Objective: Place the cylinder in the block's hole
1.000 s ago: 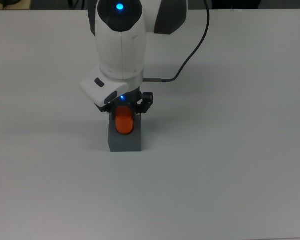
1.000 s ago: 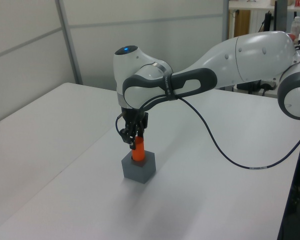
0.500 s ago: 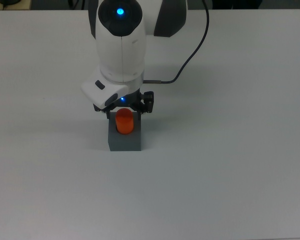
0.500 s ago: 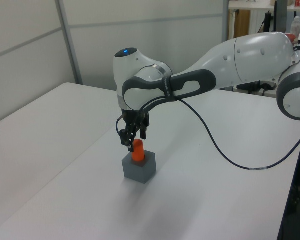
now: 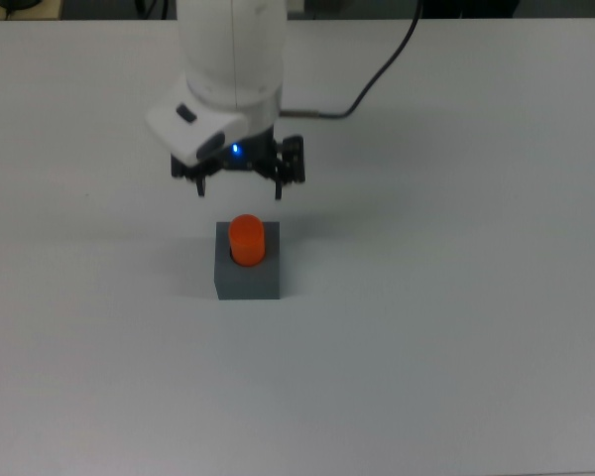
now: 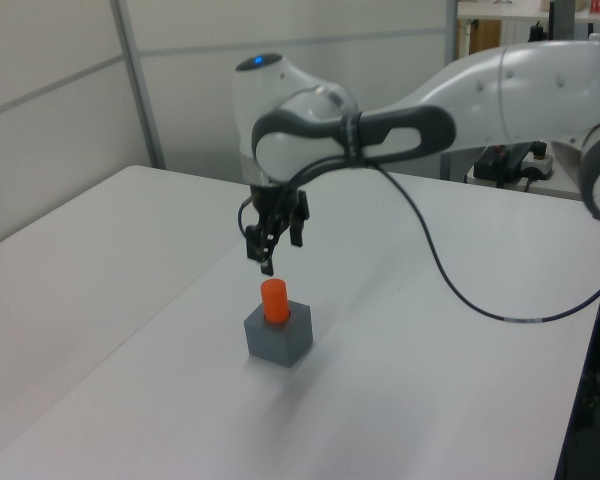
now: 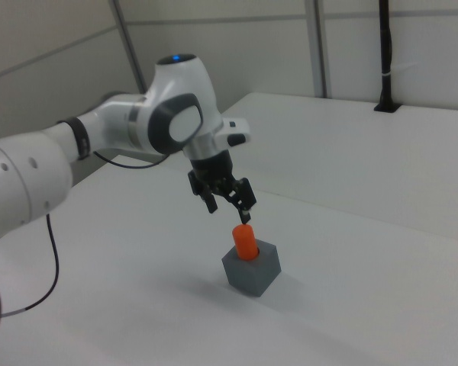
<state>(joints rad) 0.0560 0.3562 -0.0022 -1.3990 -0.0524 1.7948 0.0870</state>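
Gripper (image 5: 239,182): empty, its two fingers spread wide; it hangs in the air above the table (image 5: 456,327), touching nothing.
Cylinder (image 5: 246,241): directly under the gripper, with a clear gap of air between its rounded top and the fingertips; it stands upright, its lower end sunk in the hole and its orange upper part sticking out above the block's top face.
Block (image 5: 248,279): below the gripper, resting flat on the table; in the top view it sits just toward the lower edge from the fingers.
Left view: gripper (image 6: 274,234) above the cylinder (image 6: 274,300), which rises out of the block (image 6: 278,336).
Right view: gripper (image 7: 227,196) up and slightly to the right view's left of the cylinder (image 7: 244,241) and block (image 7: 251,268).
Depth of seating: probably not fully bottomed, but the hole's inside is hidden.
Cable (image 5: 377,74): a black line trailing from the wrist, away from the fingers.
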